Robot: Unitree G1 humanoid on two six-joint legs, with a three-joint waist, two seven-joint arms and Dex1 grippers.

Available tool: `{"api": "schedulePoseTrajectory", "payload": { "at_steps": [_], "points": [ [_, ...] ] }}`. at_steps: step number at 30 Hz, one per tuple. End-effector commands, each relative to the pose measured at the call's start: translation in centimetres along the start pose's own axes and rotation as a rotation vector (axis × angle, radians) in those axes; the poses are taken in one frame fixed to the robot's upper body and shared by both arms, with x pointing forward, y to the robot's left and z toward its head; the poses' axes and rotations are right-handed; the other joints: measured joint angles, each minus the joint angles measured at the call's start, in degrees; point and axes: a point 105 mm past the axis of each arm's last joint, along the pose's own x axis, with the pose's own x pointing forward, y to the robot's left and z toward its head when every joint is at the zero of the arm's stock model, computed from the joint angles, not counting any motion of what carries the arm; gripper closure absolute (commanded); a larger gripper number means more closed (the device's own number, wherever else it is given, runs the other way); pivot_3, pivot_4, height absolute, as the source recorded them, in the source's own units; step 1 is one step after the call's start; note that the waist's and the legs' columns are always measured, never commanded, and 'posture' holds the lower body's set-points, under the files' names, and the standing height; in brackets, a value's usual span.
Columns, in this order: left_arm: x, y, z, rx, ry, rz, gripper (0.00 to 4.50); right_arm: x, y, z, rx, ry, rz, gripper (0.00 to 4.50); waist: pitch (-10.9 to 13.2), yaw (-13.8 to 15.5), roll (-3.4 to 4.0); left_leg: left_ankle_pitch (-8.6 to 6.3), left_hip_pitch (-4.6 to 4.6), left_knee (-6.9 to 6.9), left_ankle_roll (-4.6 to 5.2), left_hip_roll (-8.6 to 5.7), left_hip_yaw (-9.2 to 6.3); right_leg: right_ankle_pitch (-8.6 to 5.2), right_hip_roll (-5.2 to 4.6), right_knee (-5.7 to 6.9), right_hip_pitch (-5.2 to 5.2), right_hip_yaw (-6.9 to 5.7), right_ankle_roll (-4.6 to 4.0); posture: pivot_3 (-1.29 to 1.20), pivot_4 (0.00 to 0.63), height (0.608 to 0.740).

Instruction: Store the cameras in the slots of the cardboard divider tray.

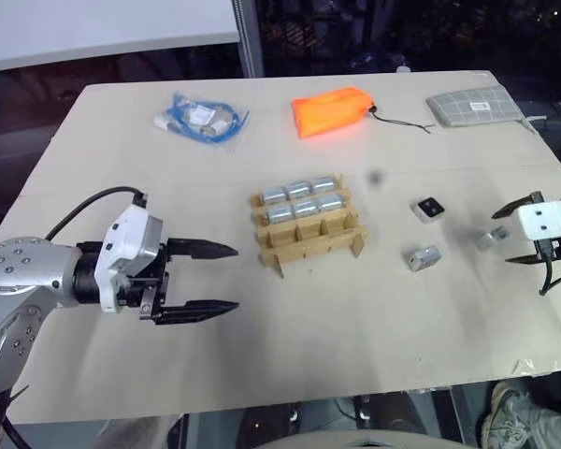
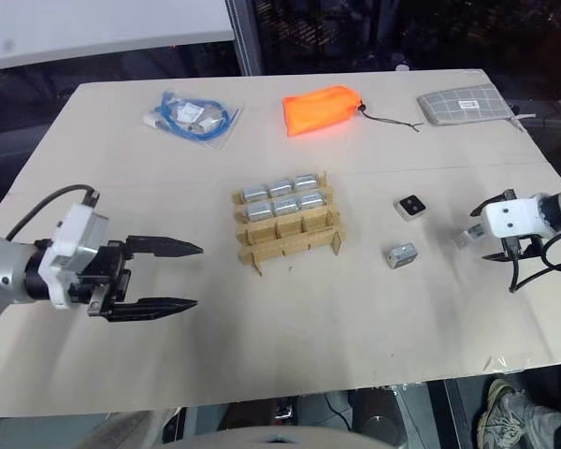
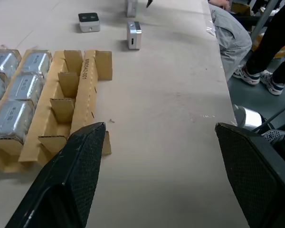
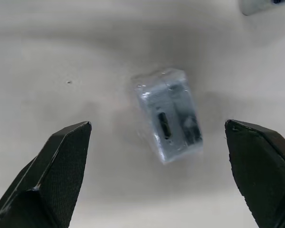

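Observation:
The cardboard divider tray (image 1: 310, 240) stands mid-table; its two far rows hold several silver cameras (image 1: 302, 198), and the near row's three slots are empty. Three loose cameras lie to its right: one black face up (image 1: 430, 208), one on its side (image 1: 423, 256), and one (image 4: 170, 114) near the right table edge. My right gripper (image 1: 512, 234) hovers open over that last camera (image 1: 491, 238), a finger on either side, not touching it. My left gripper (image 1: 234, 277) is open and empty, pointing at the tray (image 3: 80, 95) from its left.
At the table's far side lie a blue cable bundle in a clear bag (image 1: 201, 119), an orange pouch (image 1: 332, 110) and a grey checked pouch (image 1: 475, 106). A person's shoe (image 1: 524, 416) shows past the near right table corner.

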Motion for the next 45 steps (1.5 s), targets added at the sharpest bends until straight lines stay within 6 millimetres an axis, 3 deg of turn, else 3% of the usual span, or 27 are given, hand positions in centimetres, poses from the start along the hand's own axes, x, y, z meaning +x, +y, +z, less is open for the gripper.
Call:
{"api": "schedulePoseTrajectory", "payload": {
  "at_steps": [1,12,16,20,22,25,30,33,37,45],
  "points": [
    [-0.2,0.1,0.4,0.036,0.0,0.002,0.68,-1.1,-0.8,0.4,-0.089,0.024,-0.019,0.0,0.0,-0.02,0.0,0.0,0.0,0.0,0.0,0.0,0.0,0.0,0.0,0.0,0.0,0.0,0.0,0.0,0.15,0.74],
    [-0.2,0.0,0.7,0.032,-0.007,0.001,0.68,-0.8,-1.8,1.7,-0.185,0.0,-0.024,0.0,0.0,-0.08,0.0,0.0,0.01,0.04,0.0,0.01,0.0,0.0,0.0,0.06,0.0,0.0,0.0,0.0,0.15,0.74],
    [-0.2,0.0,0.8,0.031,-0.009,0.004,0.62,-0.9,-1.7,1.7,-0.187,-0.004,-0.023,1.13,0.0,0.02,0.0,0.0,0.01,0.04,-0.01,0.01,0.0,0.0,0.0,0.06,0.0,0.01,0.0,0.0,0.15,0.74],
    [-0.2,0.0,0.8,0.032,-0.008,0.005,0.62,-0.9,-1.3,1.6,-0.192,-0.005,-0.012,3.23,0.0,-0.03,0.0,0.0,0.01,0.05,-0.01,0.0,0.0,0.01,-0.01,0.07,0.0,0.01,0.0,0.0,0.15,0.74],
    [-0.2,0.0,0.8,0.034,-0.008,0.005,0.62,-0.9,-1.1,1.6,-0.195,-0.01,-0.009,3.86,0.0,-0.1,-0.03,0.0,0.03,0.07,0.0,0.01,0.0,0.01,0.01,0.07,0.02,0.0,0.0,0.0,0.15,0.74],
    [-0.2,0.0,0.8,0.034,-0.008,0.005,0.62,-1.0,-1.0,1.7,-0.2,-0.017,-0.008,3.86,0.0,-0.18,-0.03,0.0,0.06,0.09,-0.01,0.02,0.04,0.01,0.0,0.12,0.01,0.03,0.0,0.0,0.15,0.74],
    [-0.2,0.1,0.8,0.037,-0.005,0.003,0.62,-1.4,-2.8,3.3,-0.194,-0.081,-0.082,3.87,0.01,-0.18,-0.01,0.01,0.07,0.1,-0.01,0.03,0.06,0.01,-0.01,0.16,0.0,0.06,0.0,0.0,0.15,0.74],
    [-0.2,0.2,0.8,0.038,-0.002,0.004,0.62,-1.7,-4.7,5.6,-0.153,-0.186,-0.142,3.87,0.01,-0.22,-0.02,0.0,0.07,0.1,-0.01,0.03,0.06,0.01,-0.01,0.16,0.0,0.07,0.0,0.0,0.15,0.74],
    [-0.4,0.4,0.7,0.042,0.002,0.027,0.62,-3.0,-8.1,11.3,-0.027,-0.479,-0.214,3.87,0.01,-0.69,-0.01,0.02,0.08,0.11,-0.04,0.07,0.02,0.01,0.02,0.32,-0.02,0.07,0.0,0.0,0.15,0.74],
    [-1.6,1.4,0.7,0.037,0.02,0.108,0.62,-2.7,-9.6,20.1,0.18,-0.946,-0.192,3.87,-0.01,0.13,-0.05,0.01,-0.03,0.12,-0.03,0.06,-0.04,0.01,-0.07,0.48,-0.12,0.04,-0.01,0.0,0.15,0.74]
  ]
}}
